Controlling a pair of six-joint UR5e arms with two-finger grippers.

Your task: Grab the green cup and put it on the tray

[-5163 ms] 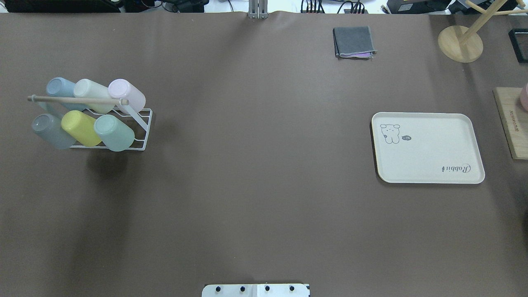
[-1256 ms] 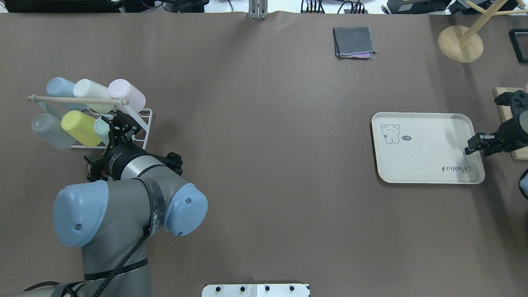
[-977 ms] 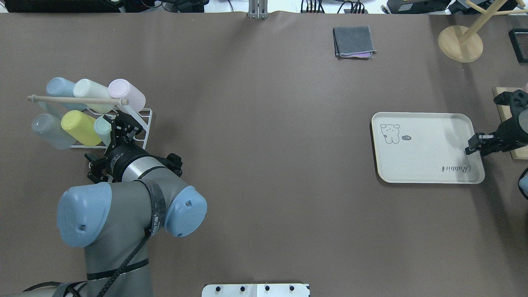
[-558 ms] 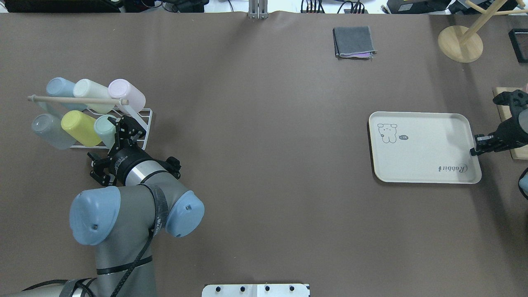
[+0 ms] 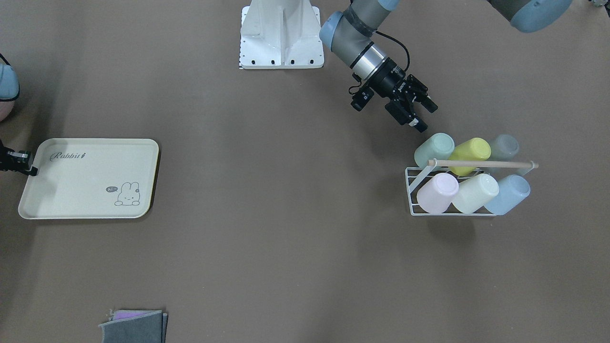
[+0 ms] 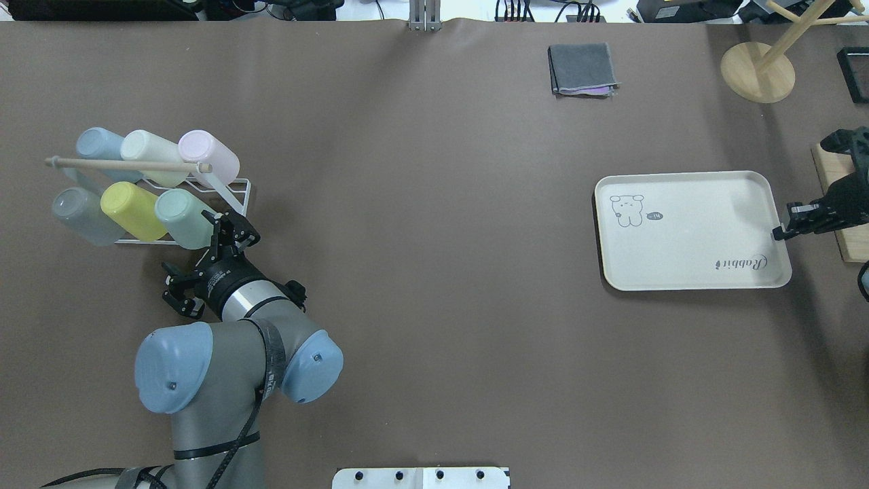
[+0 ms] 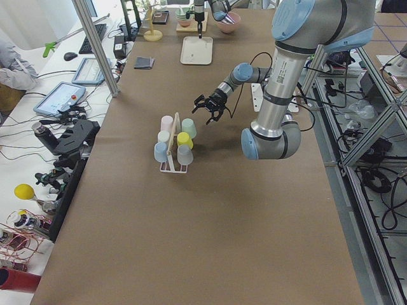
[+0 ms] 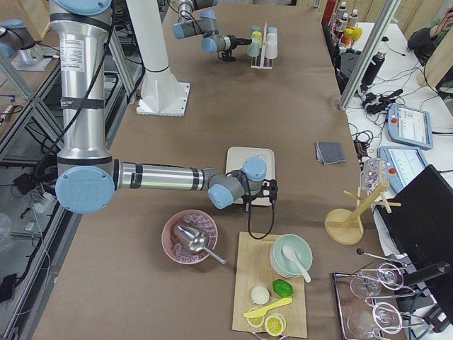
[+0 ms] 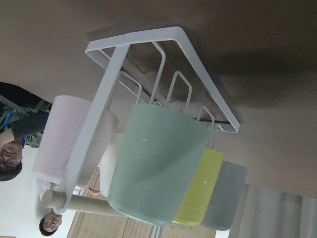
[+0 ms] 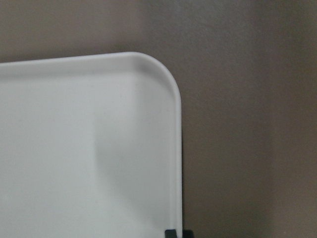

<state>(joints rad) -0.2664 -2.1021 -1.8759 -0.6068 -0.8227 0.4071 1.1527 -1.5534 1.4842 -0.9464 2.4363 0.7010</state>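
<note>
The green cup (image 6: 187, 210) lies tilted in the white wire rack (image 6: 239, 204), at the right end of the near row; it fills the left wrist view (image 9: 156, 168). My left gripper (image 6: 232, 229) is open and empty, just near and right of the cup, not touching it; it also shows in the front view (image 5: 425, 116). The cream tray (image 6: 692, 251) with "Rabbit" script is held up off the table at the right. My right gripper (image 6: 781, 232) is shut on the tray's right rim (image 10: 177, 148).
The rack also holds yellow (image 6: 132, 210), grey, blue, cream and pink (image 6: 209, 155) cups under a wooden bar (image 6: 125, 164). A folded grey cloth (image 6: 584, 69) and a wooden stand (image 6: 757, 71) sit at the far side. A wooden board (image 6: 845, 224) lies right of the tray.
My left gripper has drawn back from over the green cup, nearer the robot and to the right; the cup stays in the rack. The tray has been lifted and moved left and farther away with my right gripper.
</note>
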